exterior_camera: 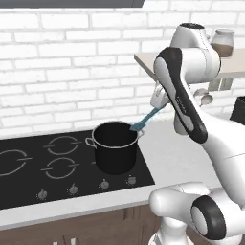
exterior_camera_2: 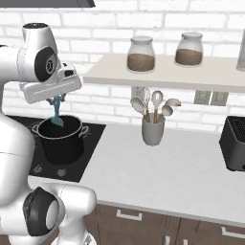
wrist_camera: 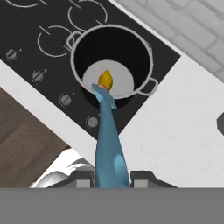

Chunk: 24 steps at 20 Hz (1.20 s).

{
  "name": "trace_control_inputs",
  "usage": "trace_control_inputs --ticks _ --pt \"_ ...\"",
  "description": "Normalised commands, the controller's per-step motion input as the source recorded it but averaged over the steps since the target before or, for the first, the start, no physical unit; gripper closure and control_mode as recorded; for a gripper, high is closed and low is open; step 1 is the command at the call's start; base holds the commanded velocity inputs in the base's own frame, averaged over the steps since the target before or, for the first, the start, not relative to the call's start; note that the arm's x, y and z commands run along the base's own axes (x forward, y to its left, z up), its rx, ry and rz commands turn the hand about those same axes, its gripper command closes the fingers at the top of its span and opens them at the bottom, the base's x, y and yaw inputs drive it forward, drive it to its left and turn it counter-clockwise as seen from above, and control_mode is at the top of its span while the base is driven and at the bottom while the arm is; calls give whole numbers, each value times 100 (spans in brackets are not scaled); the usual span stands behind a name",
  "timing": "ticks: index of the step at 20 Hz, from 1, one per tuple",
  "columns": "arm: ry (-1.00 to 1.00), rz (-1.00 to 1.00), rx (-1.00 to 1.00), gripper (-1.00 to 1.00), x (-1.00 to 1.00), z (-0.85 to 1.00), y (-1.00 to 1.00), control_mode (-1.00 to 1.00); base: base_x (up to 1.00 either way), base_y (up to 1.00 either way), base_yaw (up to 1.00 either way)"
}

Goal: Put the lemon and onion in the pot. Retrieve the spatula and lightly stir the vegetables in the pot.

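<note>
Now the stirring step: the two-finger gripper [wrist_camera: 112, 177] pinches the handle of the slim light-blue spatula [wrist_camera: 107, 135] above the deep round black pot with a silvery rim [wrist_camera: 144, 50].

Inside the pot, which stands on the black cooktop [exterior_camera: 28, 167] at its right front burner, the hand view shows a yellow lemon [wrist_camera: 105, 80] on the pale bottom; the onion I cannot make out. The spatula's blade points down at the pot's mouth, near the rim, and whether it has entered is unclear. Next, I judge, calls for lowering the blade among the contents and sweeping gently without knocking the wall. Beside the stove, a grey utensil cup [exterior_camera_2: 152, 130] holds cream spoons and a whisk.
</note>
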Motion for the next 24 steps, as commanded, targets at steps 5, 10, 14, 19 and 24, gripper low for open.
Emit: trace_control_inputs --ticks 5,10,14,19,24 --pt "0 -4 -21 100 26 -33 58 -100 0 0 0" --pt "0 -1 -10 100 2 -21 56 -100 0 0 0" --pt "0 0 -4 100 7 -27 30 -100 0 0 0" --pt "4 -3 -4 100 22 -41 7 -100 0 0 0" --pt "16 -1 0 100 26 -41 8 -100 0 0 0"
